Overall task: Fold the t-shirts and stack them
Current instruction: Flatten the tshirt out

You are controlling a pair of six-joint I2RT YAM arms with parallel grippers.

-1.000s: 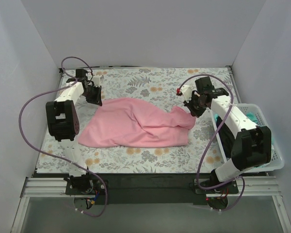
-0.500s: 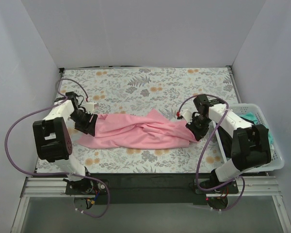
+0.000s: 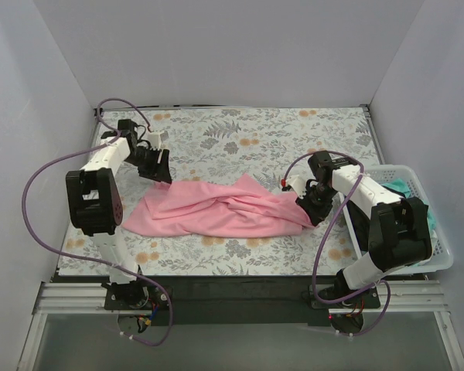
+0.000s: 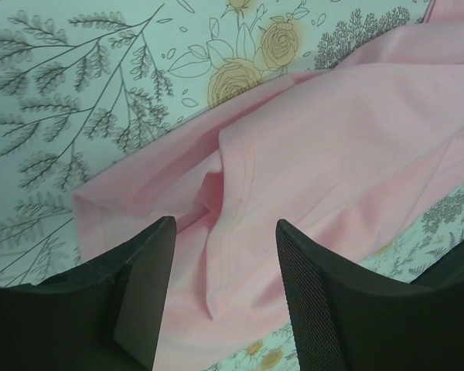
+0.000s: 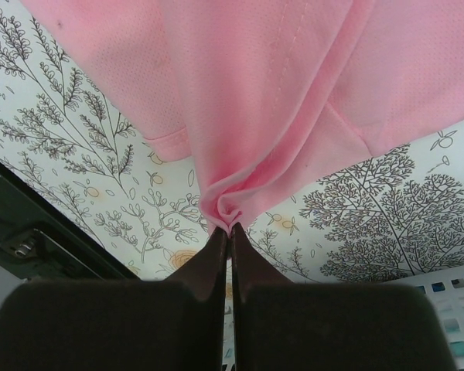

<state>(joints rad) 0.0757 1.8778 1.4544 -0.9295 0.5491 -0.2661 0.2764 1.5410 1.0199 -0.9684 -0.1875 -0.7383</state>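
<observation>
We see the pink t-shirt (image 3: 216,209) lying crumpled in a long band across the middle of the floral sheet (image 3: 240,139). It runs from left to right, with several folds and one pointed flap standing out toward the far side.

The right hand (image 3: 309,209) is down at the right end of the shirt. In the right wrist view its two fingers (image 5: 205,267) are pressed together, and a small pinch of pink cloth is clamped between their tips. From this pinch the cloth spreads out in a fan, and a stitched seam runs along it.

The left hand (image 3: 158,164) is at the far left corner of the shirt, near the edge of the cloth. In the left wrist view its fingers (image 4: 143,286) are wide apart and nothing is between them. The pink cloth lies below them on the sheet, with a folded edge and a soft crease. We cannot tell whether the fingertips touch the cloth.

On the right side, just beside the sheet, stands the white basket (image 3: 442,251). The right arm partly covers it. A piece of mint-green cloth (image 3: 402,187) shows at its far end. Something dark is also inside, but we cannot tell what it is.
</observation>
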